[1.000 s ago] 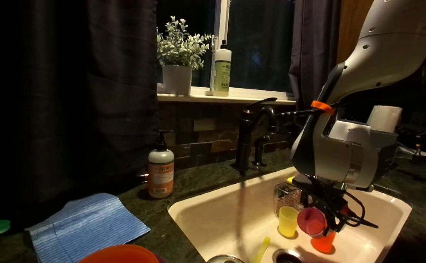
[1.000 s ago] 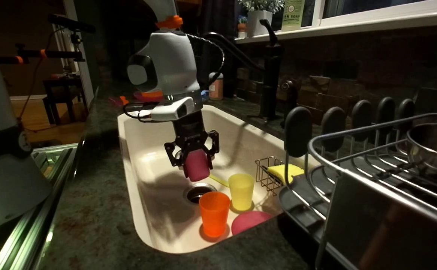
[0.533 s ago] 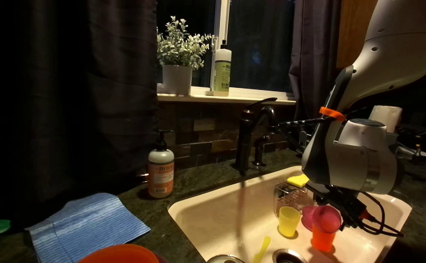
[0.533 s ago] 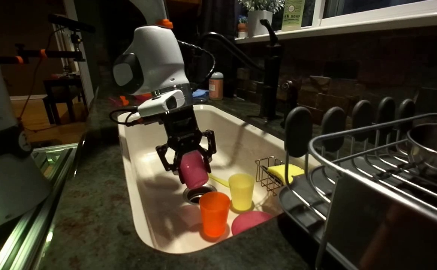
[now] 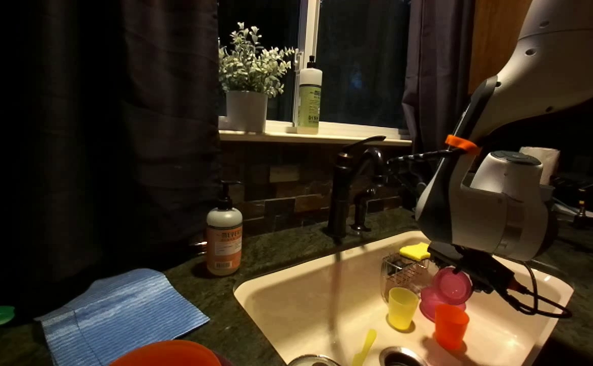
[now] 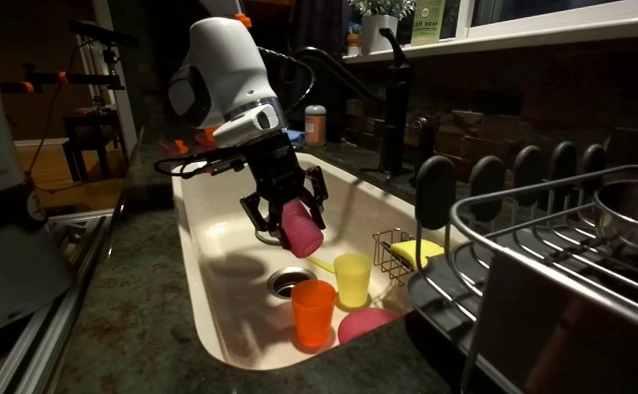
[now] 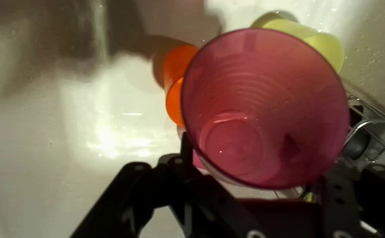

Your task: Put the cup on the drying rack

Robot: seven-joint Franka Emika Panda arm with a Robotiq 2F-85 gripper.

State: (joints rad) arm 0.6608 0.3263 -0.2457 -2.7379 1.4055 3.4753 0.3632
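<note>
My gripper is shut on the pink-magenta cup, with a finger on each side of it. It holds the cup tilted above the sink, with the base pointing down and toward the rack side. The cup also shows in an exterior view. In the wrist view I look into the cup, and its mouth faces the camera. The drying rack stands on the counter beside the sink, to the right of the gripper and apart from it. The arm mostly hides the rack in the other view.
An orange-red cup, a yellow cup and a pink dish are in the sink below. A wire caddy holds a yellow sponge at the sink wall. A steel pot sits in the rack. The faucet stands behind the sink.
My gripper dipped slightly, then rose with the cup held in it. The cup has tilted more, its base swinging toward the rack side. The things in the sink have not moved.
</note>
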